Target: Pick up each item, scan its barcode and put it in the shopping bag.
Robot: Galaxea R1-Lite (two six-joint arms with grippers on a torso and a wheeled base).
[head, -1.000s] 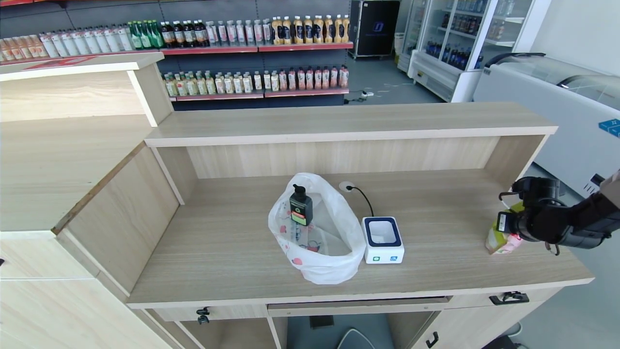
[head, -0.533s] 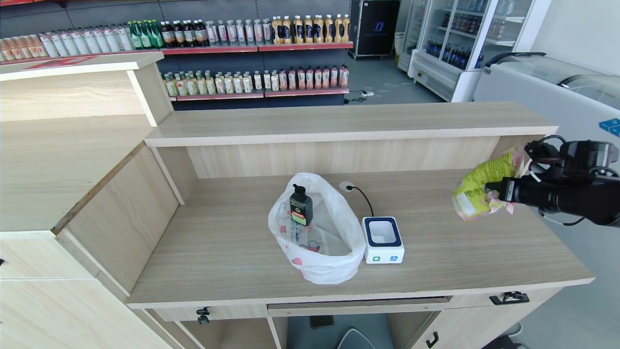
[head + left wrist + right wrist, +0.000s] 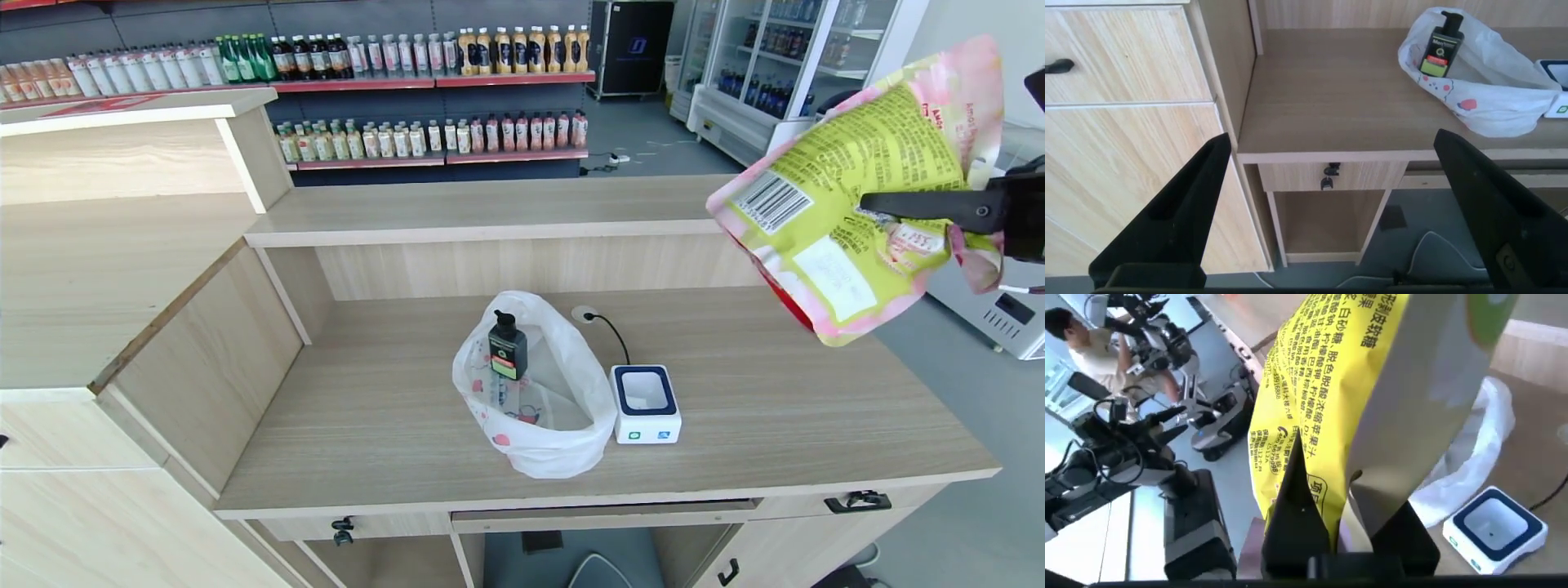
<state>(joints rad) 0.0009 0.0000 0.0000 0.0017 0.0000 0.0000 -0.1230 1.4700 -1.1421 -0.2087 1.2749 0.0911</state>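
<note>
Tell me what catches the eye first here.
The big yellow-green snack bag, clamped in the right gripper, is held up high on the right with its barcode showing in the head view. Lower down, on the counter, a black pump bottle stands in the white shopping bag, with the scanner beside it.
</note>
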